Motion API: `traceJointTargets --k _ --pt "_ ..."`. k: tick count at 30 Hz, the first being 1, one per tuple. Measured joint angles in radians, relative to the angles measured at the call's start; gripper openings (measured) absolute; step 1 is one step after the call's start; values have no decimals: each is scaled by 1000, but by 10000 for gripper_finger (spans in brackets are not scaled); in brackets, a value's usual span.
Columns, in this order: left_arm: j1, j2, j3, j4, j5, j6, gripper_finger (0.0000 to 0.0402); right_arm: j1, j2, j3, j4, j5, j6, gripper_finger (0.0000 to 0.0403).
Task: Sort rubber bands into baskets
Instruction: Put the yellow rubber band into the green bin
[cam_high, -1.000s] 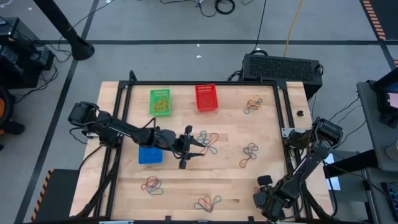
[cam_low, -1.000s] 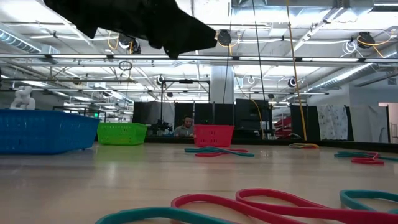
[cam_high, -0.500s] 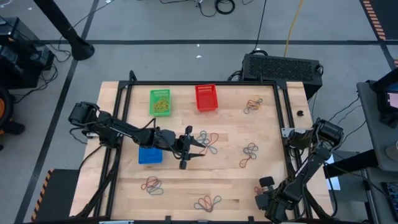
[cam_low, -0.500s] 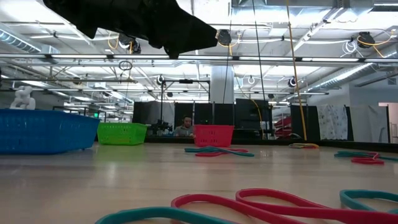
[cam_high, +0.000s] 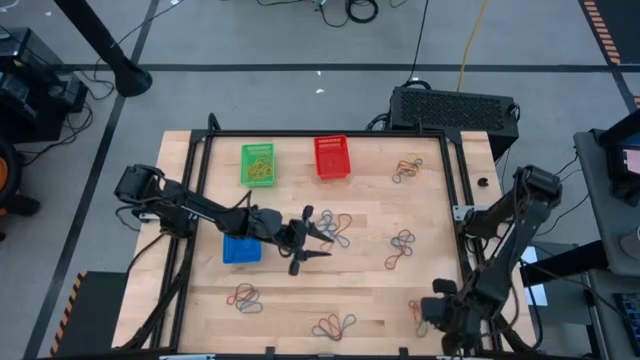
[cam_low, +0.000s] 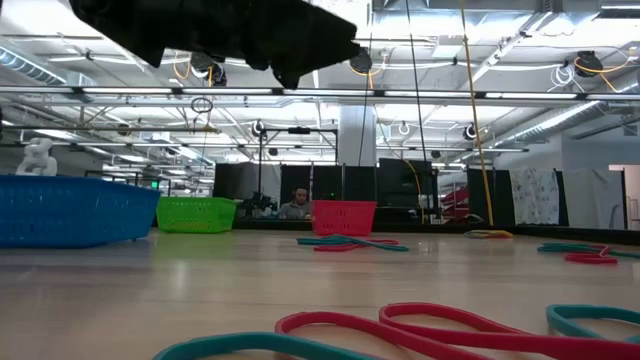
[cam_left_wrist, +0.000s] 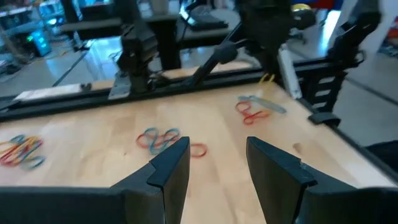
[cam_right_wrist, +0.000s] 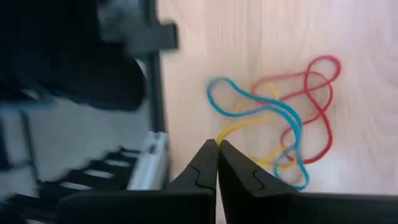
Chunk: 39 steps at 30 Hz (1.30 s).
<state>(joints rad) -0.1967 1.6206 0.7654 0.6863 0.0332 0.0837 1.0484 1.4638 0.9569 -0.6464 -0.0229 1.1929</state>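
Rubber bands lie in loose clusters on the wooden table. My right gripper is at the near right, shut over a cluster of blue, red and yellow bands. My left gripper hovers open at mid-table, beside a blue and red cluster; nothing is between its fingers. The green basket and red basket stand at the far side, and the blue basket stands just left of my left gripper. My right gripper pinches a yellow rubber band where its loop meets the shut fingertips, coming from above and pointing down. The rest of the band lies slack on the table, tangled with the blue and red ones.
More band clusters lie at the far right, mid right, near left and near middle. A black frame rail runs along the table's right edge, close to my right arm.
My right arm has swung its elbow up and toward the far right, and its gripper has shifted a little toward the table's right edge over the near-right cluster. My left gripper has barely moved.
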Motion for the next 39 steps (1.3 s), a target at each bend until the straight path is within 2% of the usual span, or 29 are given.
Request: traceJointTargets --k 6,9,13,17,21,28,31,34,39 --pt "0 51 0 65 18 0 167 -1 -141 0 39 122 154 0" --pt "0 55 0 69 18 0 167 -1 -194 1 96 179 166 0" --pt "-2 55 0 99 26 0 167 -4 -227 2 155 292 66 0" --pt "-14 80 11 198 110 0 167 -32 -232 2 175 393 -41 0" --pt "-33 157 59 291 168 1 167 -79 -221 2 179 463 -99 0" --pt "-48 362 240 303 183 0 167 -160 -176 2 292 468 -320 0" --pt "-48 435 314 295 250 -3 167 -190 -143 2 372 450 -429 0" --pt "-48 483 374 290 320 -28 167 -224 -109 2 451 408 -520 0" --pt "-48 526 423 291 347 -53 167 -268 -68 3 531 352 -630 0"
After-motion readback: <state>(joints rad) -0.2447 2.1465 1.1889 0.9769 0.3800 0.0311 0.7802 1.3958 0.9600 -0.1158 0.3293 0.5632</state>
